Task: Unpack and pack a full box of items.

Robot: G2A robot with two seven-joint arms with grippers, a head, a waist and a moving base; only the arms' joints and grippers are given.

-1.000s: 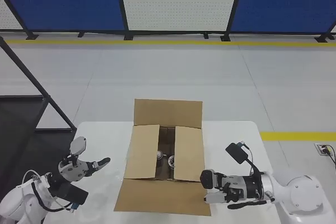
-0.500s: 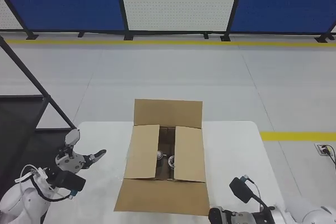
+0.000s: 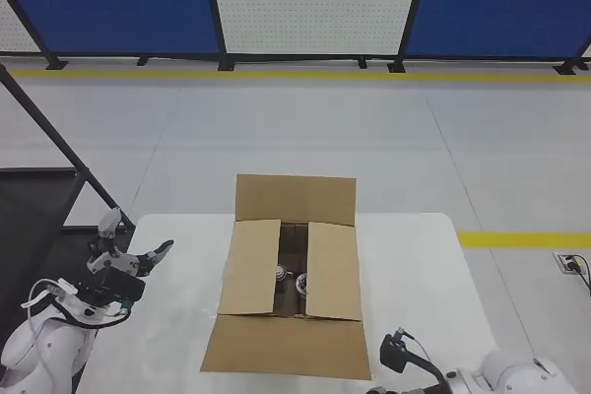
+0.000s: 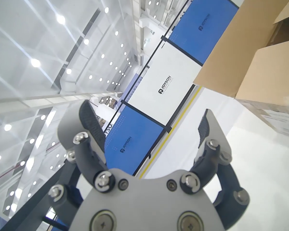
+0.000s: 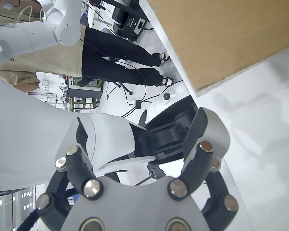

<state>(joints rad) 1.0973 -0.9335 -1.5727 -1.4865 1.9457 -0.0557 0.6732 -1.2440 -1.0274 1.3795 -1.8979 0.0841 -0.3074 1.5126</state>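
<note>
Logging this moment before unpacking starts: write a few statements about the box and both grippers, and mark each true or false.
1. The box stands on the white table. True.
2. The box is sealed shut. False: a gap between its two side flaps shows items inside.
3. The left gripper holds an item. False: its jaws stand apart with nothing between them.
4. The right gripper has its jaws apart. True.

items (image 3: 290, 280) inside box (image 3: 332, 271) partly hidden, too small to tell
</note>
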